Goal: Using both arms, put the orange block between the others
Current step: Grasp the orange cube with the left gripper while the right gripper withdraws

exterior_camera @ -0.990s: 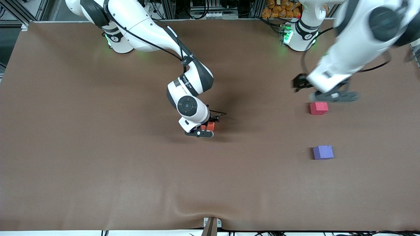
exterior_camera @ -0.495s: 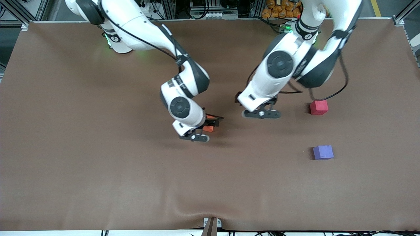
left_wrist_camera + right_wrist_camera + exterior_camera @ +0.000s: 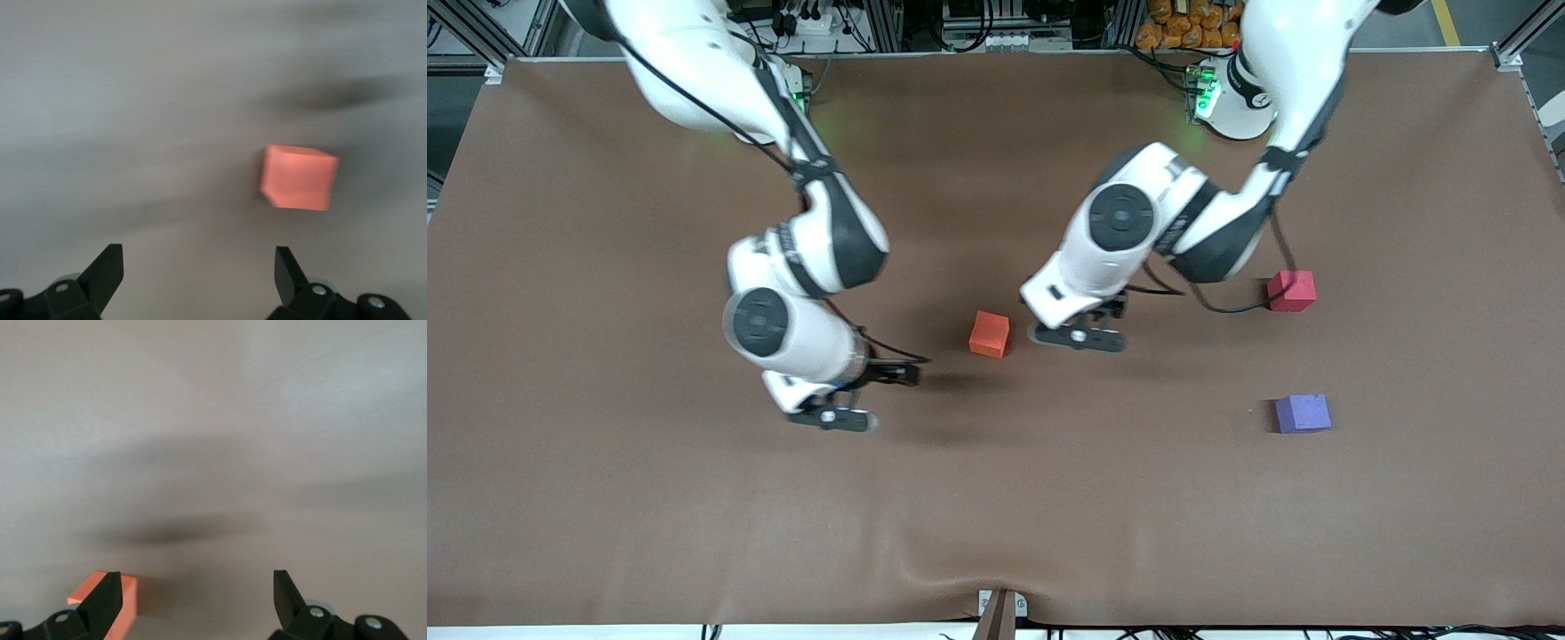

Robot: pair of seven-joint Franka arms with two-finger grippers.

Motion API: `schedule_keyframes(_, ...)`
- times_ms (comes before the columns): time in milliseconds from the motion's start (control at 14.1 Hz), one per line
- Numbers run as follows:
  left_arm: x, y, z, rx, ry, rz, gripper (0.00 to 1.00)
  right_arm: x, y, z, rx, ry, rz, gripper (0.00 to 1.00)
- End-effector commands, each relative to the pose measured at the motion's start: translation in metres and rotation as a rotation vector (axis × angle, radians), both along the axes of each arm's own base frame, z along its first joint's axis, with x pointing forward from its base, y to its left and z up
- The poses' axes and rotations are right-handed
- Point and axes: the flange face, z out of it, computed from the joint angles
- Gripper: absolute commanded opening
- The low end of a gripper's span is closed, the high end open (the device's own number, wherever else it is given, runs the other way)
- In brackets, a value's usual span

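Fig.: handover step, judged from the layout. Orange block (image 3: 990, 334) is sitting free on the table (image 3: 605, 498) near mid-table, held by neither gripper. Red cube (image 3: 1291, 291) and purple cube (image 3: 1303, 413) are lying toward the left arm's end, well apart from it, w/ a gap between them (purple nearer the front camera).

Left gripper (image 3: 1076, 337) is hovering just beside the orange block, on the side toward the left arm's end; jaws are standing wide open, empty. In the left wrist view the block (image 3: 298, 177) is lying ahead of the fingertips (image 3: 107, 267), off-centre, not yet between them.

Right gripper (image 3: 831, 416) is hanging toward the right arm's end, also open and empty; block (image 3: 107, 597) is showing at one finger's edge only.

Next move, prob.: left gripper needs centring over the block, lowering, closing, then carrying it into the red/purple gap.
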Motion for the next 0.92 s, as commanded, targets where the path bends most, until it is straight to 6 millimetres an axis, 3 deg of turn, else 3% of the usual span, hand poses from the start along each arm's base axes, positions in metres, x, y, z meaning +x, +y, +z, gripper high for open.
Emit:
schedule_keyframes(0,0.005,-0.04,-0.013,0.002,-0.034,-0.004,1.0,-0.033,-0.086,0.035,0.006,0.0,0.056,1.0)
schedule_keyframes(283,-0.004,-0.078,-0.051,0.014,-0.105,-0.024,1.0,-0.044,-0.212,0.071,0.033,0.03,0.111,1.0)
schedule_keyframes(566,-0.019,-0.101,-0.085,0.012,-0.117,-0.007,1.0,-0.074,-0.32,0.142,0.018,0.005,0.116,1.0)
schedule_keyframes(707,-0.02,-0.102,-0.101,0.014,-0.107,0.007,1.0,-0.09,-0.349,0.176,-0.007,-0.033,0.113,1.0)
schedule_keyframes(848,-0.02,-0.101,-0.113,0.021,-0.107,0.003,1.0,-0.105,-0.349,0.212,-0.062,-0.054,0.127,1.0)
